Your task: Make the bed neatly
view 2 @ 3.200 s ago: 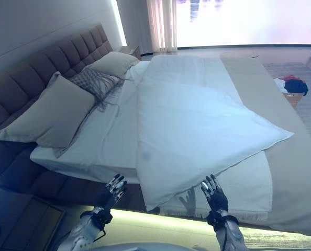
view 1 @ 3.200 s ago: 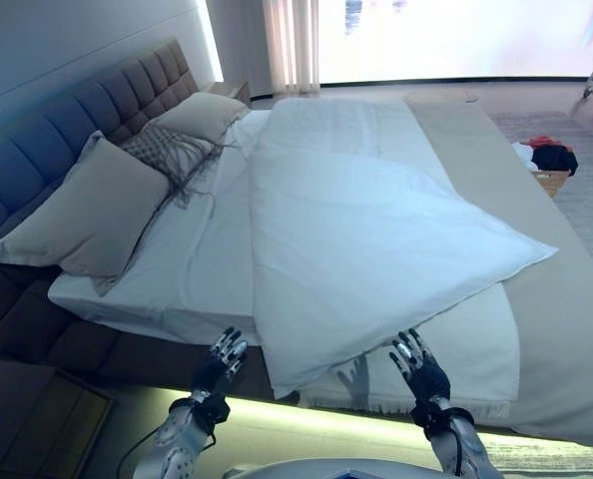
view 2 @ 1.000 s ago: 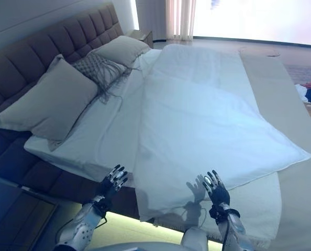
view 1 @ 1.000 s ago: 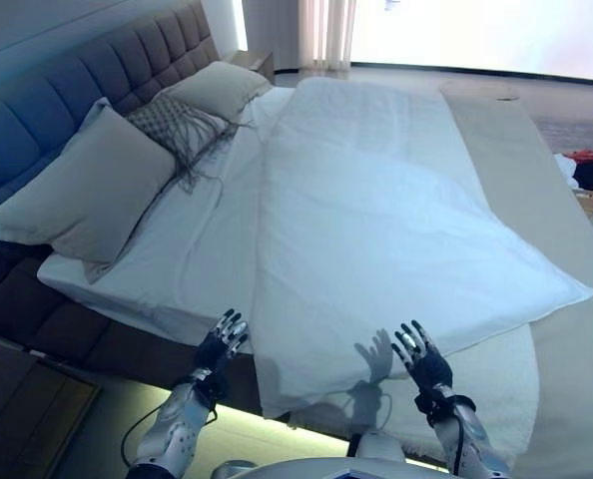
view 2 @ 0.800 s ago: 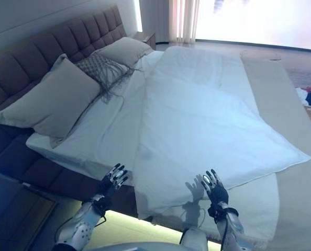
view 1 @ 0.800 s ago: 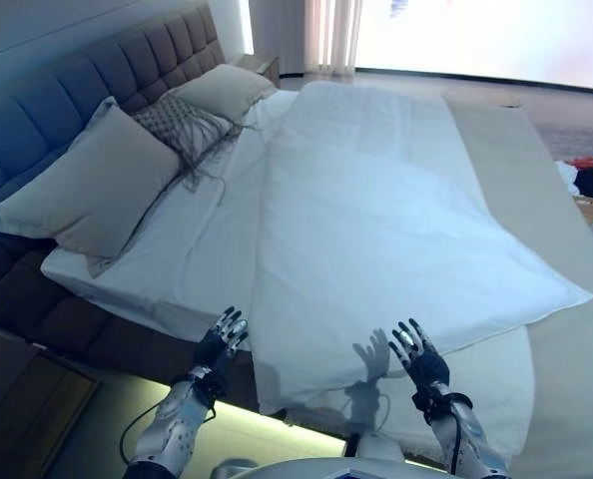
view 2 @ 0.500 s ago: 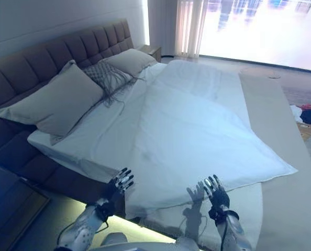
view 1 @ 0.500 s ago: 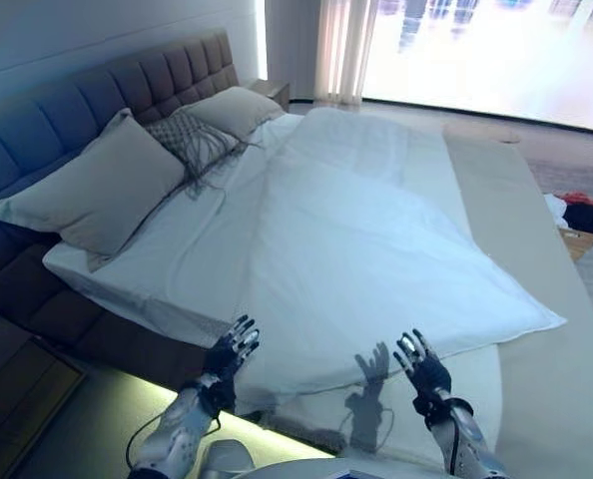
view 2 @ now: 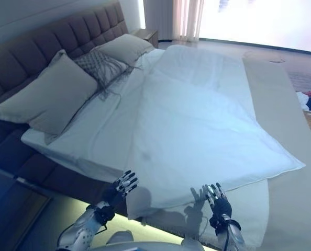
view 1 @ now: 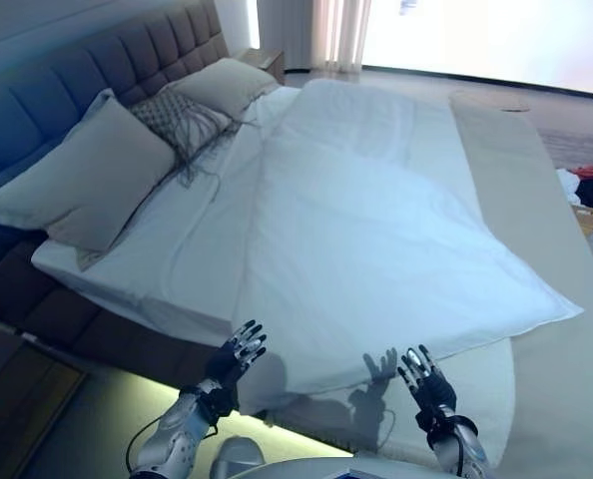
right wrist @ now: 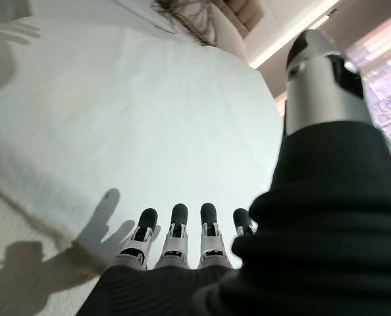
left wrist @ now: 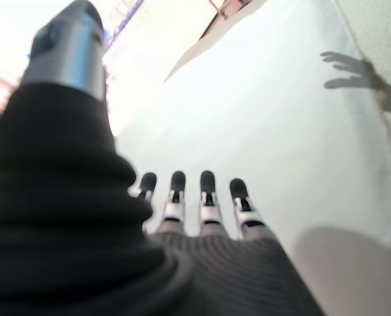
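A white duvet (view 1: 376,230) lies askew on the bed, its near corner hanging over the bed's near edge and its right corner (view 1: 566,311) pointing onto a beige bedspread (view 1: 536,190). The white sheet (view 1: 177,259) is bare on the left. My left hand (view 1: 234,358) is open, fingers spread, just short of the duvet's near left edge. My right hand (view 1: 426,381) is open just short of the near edge, over a cream fringed throw (view 1: 456,384). Both wrist views show straight fingers (left wrist: 205,197) (right wrist: 176,230) above the white duvet, holding nothing.
Two beige pillows (view 1: 87,185) (view 1: 222,88) and a grey fringed cushion (view 1: 182,125) lean on the grey tufted headboard (view 1: 97,70). A basket of clothes (view 1: 591,190) stands on the floor at the right. A dark nightstand (view 1: 7,389) is at the lower left.
The camera has tilted down and nearer the bed. Both hands stay open and have moved a little forward toward the duvet's near edge. The bedding has not moved.
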